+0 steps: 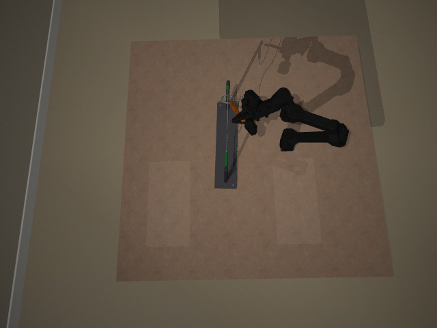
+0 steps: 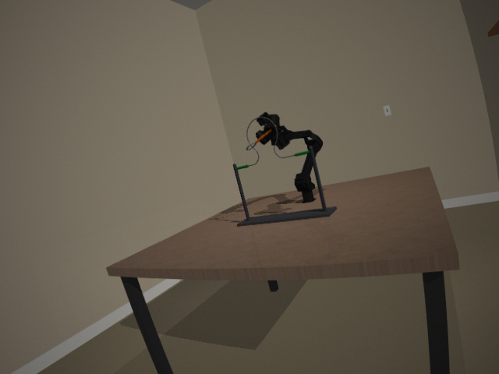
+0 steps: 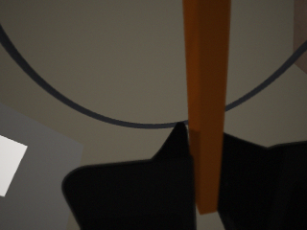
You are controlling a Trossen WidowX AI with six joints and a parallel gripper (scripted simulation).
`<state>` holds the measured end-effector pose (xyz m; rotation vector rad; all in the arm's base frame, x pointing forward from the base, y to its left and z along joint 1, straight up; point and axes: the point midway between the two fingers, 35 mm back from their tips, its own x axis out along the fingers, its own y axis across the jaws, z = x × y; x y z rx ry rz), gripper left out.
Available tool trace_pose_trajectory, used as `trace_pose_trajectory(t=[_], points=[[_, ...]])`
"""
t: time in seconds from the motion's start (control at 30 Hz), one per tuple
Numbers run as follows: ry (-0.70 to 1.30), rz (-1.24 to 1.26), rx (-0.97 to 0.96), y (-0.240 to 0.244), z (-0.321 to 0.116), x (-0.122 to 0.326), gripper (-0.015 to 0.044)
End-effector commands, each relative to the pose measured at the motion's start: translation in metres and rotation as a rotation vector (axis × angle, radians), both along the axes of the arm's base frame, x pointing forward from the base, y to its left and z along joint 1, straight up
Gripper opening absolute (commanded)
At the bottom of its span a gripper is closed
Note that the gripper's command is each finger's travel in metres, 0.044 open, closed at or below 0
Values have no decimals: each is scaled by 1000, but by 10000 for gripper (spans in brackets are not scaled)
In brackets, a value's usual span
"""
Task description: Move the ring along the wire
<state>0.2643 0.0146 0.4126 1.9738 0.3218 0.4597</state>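
Observation:
The ring (image 1: 221, 99) (image 2: 247, 149) is around the thin grey wire (image 1: 227, 135) (image 2: 246, 132) (image 3: 149, 126), at the lower left of its big loop in the exterior view. That is a little above the green part (image 1: 227, 88) (image 2: 242, 166) by the left post (image 2: 242, 193). The other green part (image 1: 226, 159) (image 2: 302, 153) is by the right post (image 2: 318, 181). My gripper (image 1: 240, 117) (image 2: 270, 130) (image 3: 185, 127) is shut on the orange handle (image 1: 233, 107) (image 2: 263, 137) (image 3: 208, 72), which slants down to the ring. Ring-to-wire contact cannot be told; the wrist view does not show the ring.
The posts stand on a dark base (image 1: 221, 148) (image 2: 281, 217) on the wooden table (image 1: 246, 219) (image 2: 362, 237). In the exterior view the wire's loop crosses in front of my gripper. The arm reaches in from the right in the top view.

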Motion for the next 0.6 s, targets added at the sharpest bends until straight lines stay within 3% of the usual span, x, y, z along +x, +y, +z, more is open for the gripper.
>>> trace_pose_trajectory(t=[0.0,0.57], points=[[3,4,-51,1,-1,0,-150],[35,10,-272,4,-8,0,-150]])
